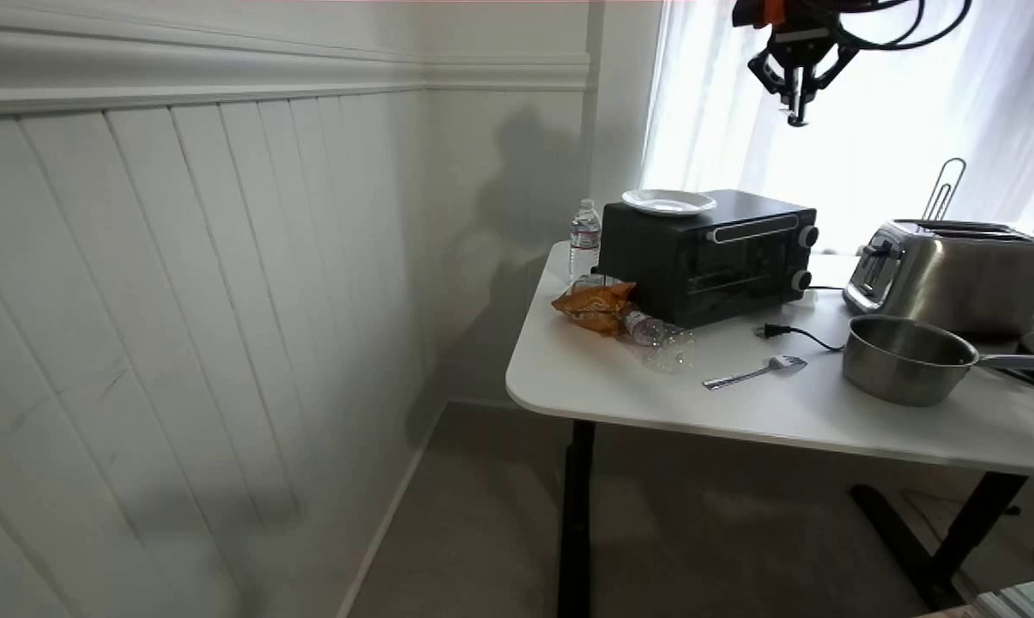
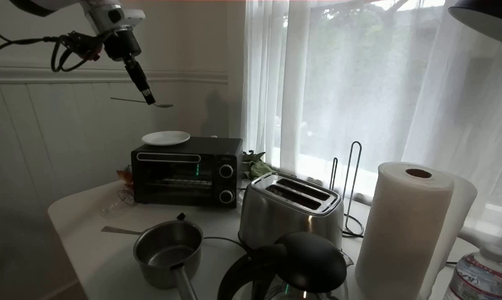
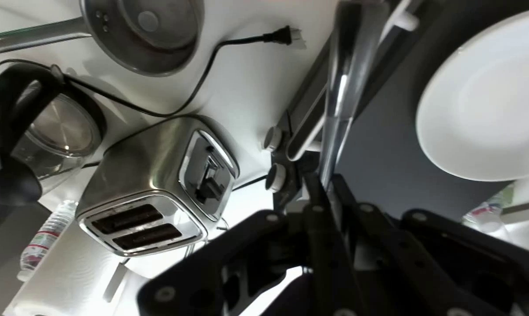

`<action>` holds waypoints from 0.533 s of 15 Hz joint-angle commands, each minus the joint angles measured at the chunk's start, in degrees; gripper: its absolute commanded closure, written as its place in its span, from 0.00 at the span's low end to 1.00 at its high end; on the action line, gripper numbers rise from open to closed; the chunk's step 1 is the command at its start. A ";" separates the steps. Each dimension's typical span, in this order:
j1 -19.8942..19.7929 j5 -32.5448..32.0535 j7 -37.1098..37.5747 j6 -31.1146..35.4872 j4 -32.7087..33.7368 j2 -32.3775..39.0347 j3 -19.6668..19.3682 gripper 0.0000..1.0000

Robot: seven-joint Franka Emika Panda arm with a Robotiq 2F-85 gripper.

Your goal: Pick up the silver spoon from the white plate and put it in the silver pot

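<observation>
White plate (image 3: 488, 94), silver spoon (image 3: 338, 94) and pot (image 1: 898, 378) — hand (image 3: 328, 180) and oven (image 1: 654, 266) black (packet (image 1: 595, 307) orange).

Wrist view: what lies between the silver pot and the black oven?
In the wrist view, a black plug and part of its cord lie on the table between pot and oven.

White table (image 1: 602, 382), rounded corner, black legs (image 1: 575, 524), lots on it. Black box oven (image 1: 705, 266) with an upright water bottle (image 1: 584, 245) just beside it, plus an orange snack bag (image 1: 589, 307) and some crumpled clear plastic (image 1: 669, 348) at that same end. Fork (image 1: 744, 376) is just lying there between the plastic and the silver pot (image 1: 898, 378). Black plug (image 3: 279, 36) sits near the oven, its cord (image 3: 242, 41) running between the pot and a boxy silver toaster (image 3: 145, 158). There's a kettle (image 2: 313, 262) by the toaster too, can't tell what's right under it.
</observation>
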 commanded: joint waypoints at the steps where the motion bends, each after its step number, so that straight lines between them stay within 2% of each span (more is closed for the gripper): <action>1: -4.34 3.62 -4.65 4.63 -14.24 -9.02 0.74 0.98; 8: -9.85 10.72 -8.72 12.62 -37.10 -18.76 -0.32 0.98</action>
